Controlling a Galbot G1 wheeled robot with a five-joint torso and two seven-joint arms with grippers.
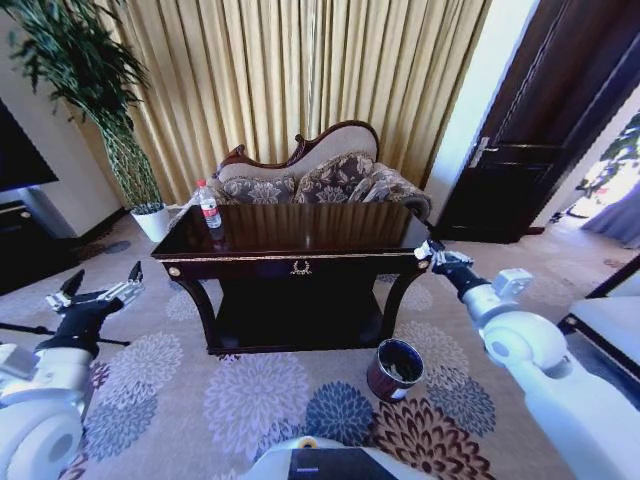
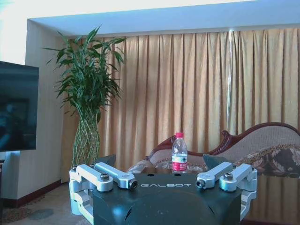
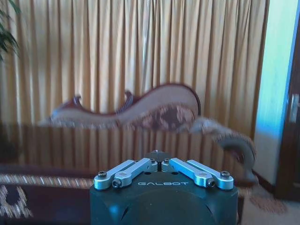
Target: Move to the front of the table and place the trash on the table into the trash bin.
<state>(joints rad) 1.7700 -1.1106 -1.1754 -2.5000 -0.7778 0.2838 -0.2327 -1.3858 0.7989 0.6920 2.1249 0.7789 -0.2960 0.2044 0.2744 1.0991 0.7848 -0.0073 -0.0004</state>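
Dark-brown glossy table (image 1: 300,240) with gold ornament (image 1: 300,267); clear bottle (image 1: 209,206) with red cap and label; dark maroon bin (image 1: 394,370); golden striped curtain (image 1: 300,70); grey-beige carpet (image 1: 180,390) with blue, lilac and brown floral medallions; paisley-patterned sofa (image 1: 320,175).

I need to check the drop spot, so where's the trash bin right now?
In the head view the trash bin stands on the patterned carpet just in front of the table, by its right front leg, below the right end effector.

Glossy dark table (image 1: 300,232), water bottle (image 1: 209,205) upright at its left end
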